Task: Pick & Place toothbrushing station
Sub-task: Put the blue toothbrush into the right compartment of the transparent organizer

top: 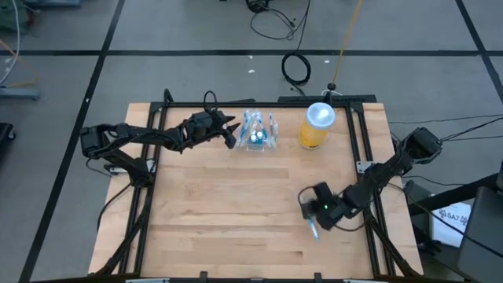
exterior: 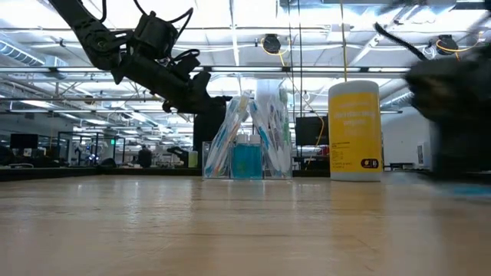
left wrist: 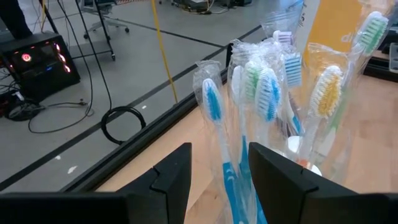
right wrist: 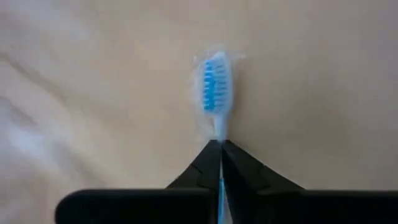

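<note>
The toothbrushing station (top: 258,134) is a clear plastic holder that stands on the table's far middle. It holds several wrapped toothbrushes, and it also shows in the low view (exterior: 247,146). My left gripper (top: 233,132) is open at the holder's left side. In its wrist view its fingers (left wrist: 217,158) stand on either side of a blue-bristled wrapped brush (left wrist: 213,106); I cannot tell if they touch it. My right gripper (top: 314,211) is at the near right, shut on a blue wrapped toothbrush (right wrist: 216,87). My right gripper pinches the blue toothbrush's neck (right wrist: 219,132), just behind the bristled head, between its two fingertips. The fingers lie along the brush, and the head sticks out past their tips. Whether the brush rests on the table I cannot tell.
A yellow jar with a white lid (top: 317,126) stands just right of the holder, near the table's far edge. Black frame rails (top: 363,134) run along the table's left and right sides. Bare wood lies between the two grippers.
</note>
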`<action>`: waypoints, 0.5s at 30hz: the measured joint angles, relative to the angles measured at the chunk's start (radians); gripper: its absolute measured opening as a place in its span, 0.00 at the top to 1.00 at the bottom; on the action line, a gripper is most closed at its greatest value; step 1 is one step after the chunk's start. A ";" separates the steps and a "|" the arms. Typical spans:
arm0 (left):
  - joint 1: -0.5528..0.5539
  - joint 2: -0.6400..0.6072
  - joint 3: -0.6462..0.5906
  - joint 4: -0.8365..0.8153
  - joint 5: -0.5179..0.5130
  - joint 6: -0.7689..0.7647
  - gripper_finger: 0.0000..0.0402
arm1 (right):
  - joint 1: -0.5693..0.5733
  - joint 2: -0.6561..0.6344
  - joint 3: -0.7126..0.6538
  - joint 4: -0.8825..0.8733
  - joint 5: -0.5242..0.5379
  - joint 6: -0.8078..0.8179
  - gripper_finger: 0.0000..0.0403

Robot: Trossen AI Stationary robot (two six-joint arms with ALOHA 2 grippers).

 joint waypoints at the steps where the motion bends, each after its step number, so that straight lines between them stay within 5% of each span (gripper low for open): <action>1: 0.000 0.000 0.000 0.001 0.000 0.001 0.59 | -0.004 -0.003 -0.001 0.036 0.071 -0.046 0.99; 4: 0.000 0.000 0.000 0.004 -0.001 0.016 0.59 | -0.018 -0.043 0.003 0.185 0.287 -0.191 1.00; 9: 0.000 0.000 0.000 0.009 -0.001 0.019 0.59 | -0.115 -0.072 0.000 0.426 0.491 -0.627 1.00; 15: 0.000 0.000 0.000 0.021 -0.001 0.020 0.59 | -0.302 -0.066 0.003 0.960 0.549 -1.339 1.00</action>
